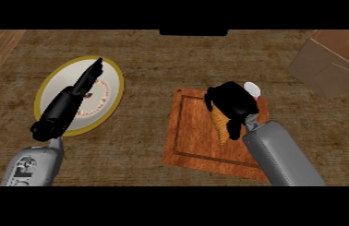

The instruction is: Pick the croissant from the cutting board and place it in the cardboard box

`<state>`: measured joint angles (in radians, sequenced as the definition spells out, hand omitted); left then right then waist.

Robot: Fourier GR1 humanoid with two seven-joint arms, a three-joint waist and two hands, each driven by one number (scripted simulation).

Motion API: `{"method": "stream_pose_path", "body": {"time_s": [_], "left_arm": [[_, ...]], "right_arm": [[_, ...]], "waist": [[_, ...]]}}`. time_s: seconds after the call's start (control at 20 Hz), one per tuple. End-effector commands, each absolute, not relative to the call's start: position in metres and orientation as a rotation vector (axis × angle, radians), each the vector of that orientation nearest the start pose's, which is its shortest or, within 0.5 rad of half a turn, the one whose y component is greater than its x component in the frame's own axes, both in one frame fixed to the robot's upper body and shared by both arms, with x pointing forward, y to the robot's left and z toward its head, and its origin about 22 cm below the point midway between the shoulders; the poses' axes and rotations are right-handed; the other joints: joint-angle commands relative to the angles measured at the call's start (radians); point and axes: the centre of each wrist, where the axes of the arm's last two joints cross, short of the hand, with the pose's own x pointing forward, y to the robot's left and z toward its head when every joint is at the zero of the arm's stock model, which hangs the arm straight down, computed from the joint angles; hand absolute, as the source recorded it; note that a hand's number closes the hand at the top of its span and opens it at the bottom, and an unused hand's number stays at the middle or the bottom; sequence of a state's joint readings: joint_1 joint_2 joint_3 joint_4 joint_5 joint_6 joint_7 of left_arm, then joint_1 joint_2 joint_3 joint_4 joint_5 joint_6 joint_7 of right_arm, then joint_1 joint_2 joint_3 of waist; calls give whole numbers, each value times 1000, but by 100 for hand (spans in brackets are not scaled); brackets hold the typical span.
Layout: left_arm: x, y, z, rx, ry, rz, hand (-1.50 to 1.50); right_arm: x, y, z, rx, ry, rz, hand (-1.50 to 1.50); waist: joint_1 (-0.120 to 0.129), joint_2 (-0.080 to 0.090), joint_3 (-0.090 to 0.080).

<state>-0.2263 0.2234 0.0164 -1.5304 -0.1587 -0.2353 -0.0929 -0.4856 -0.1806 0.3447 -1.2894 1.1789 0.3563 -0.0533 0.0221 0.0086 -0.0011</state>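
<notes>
Two hands noted: right hand (pixel 233 103) curled round croissant (pixel 221 126) on board (pixel 197 146), presumably for lift toward box (pixel 327 63); left hand (pixel 68 105) straight-fingered, idle above plate (pixel 60 82).

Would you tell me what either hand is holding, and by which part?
The right hand curls round the croissant at its far end; left hand holds nothing.

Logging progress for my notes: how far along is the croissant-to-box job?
Done: the right hand is down at the cutting board. In hand: its fingers curl round the croissant, which is over the board. Left: carry it to the cardboard box at the upper right and release. The left hand lies open over the plate.
</notes>
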Motion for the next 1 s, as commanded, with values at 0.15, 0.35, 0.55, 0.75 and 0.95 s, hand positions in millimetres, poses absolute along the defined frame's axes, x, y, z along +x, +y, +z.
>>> {"method": "stream_pose_path", "body": {"time_s": [0.15, 0.35, 0.55, 0.75, 0.95], "left_arm": [[289, 263, 68, 106, -1745, -541, 0], [297, 250, 71, 106, -1754, -521, 0], [286, 268, 61, 118, -1762, -514, 0], [293, 269, 56, 123, -1738, -523, 0], [298, 279, 65, 117, -1752, -523, 0]], "right_arm": [[387, -161, 87, -705, -1542, 1454, 150], [393, -146, 124, -831, -1665, 1465, 150], [373, -151, 151, -892, -1755, 1396, 150], [382, -177, 195, -1008, -1746, 1115, 150], [385, -198, 219, -1033, -1703, 810, 150]], "waist": [[0, -5, 2], [-13, -8, 1], [-25, -12, 1], [-35, -11, 1], [-37, -10, 0]]}}
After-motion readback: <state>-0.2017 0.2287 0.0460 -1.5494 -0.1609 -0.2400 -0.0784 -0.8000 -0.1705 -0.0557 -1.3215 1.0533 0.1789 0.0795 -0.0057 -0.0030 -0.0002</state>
